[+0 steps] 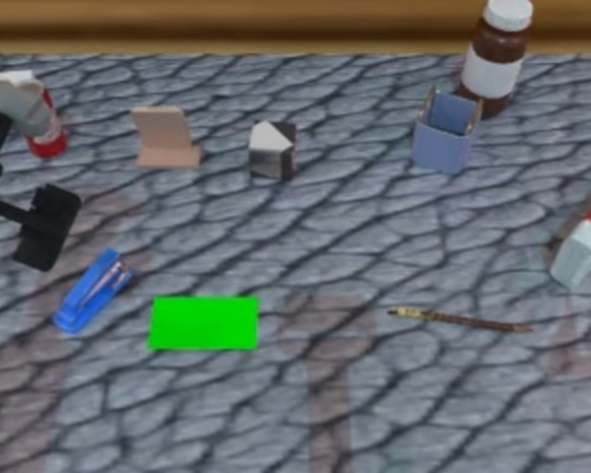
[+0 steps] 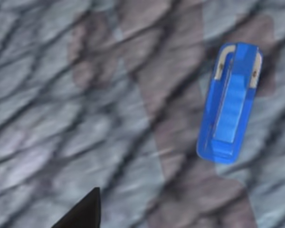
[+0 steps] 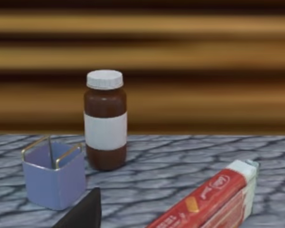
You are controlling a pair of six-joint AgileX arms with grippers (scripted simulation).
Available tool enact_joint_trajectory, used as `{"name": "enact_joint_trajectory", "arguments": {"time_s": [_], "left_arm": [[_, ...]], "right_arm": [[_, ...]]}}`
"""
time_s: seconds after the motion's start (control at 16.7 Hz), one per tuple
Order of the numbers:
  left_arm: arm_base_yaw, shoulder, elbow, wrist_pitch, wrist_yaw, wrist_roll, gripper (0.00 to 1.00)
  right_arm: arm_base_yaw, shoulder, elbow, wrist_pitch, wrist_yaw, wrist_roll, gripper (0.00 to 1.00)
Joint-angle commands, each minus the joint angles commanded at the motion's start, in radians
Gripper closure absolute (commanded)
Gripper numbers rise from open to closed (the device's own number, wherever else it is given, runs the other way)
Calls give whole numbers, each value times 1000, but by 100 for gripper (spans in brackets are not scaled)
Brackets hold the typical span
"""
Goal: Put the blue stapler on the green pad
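A pale blue open box [image 1: 443, 136] with thin metal handles sits far right; I cannot see inside it. Behind it stands a brown bottle [image 1: 494, 54] with a white cap and label. The blue stapler [image 1: 92, 291], glossy plastic with a silvery strip, lies at the near left, just left of the flat green pad [image 1: 204, 322], not touching. My left pincer [image 1: 45, 229] hovers just beyond the stapler; I cannot tell whether its fingers are open. The table [image 1: 374, 394] looks like grey cracked stone.
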Motion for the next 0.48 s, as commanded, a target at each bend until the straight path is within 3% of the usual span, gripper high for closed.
{"name": "enact_joint_trajectory", "arguments": {"time_s": [0.48], "left_arm": [[-41,510,404,-292,2,114,0]], "right_arm": [[0,0,0,0,0,0,0]]}}
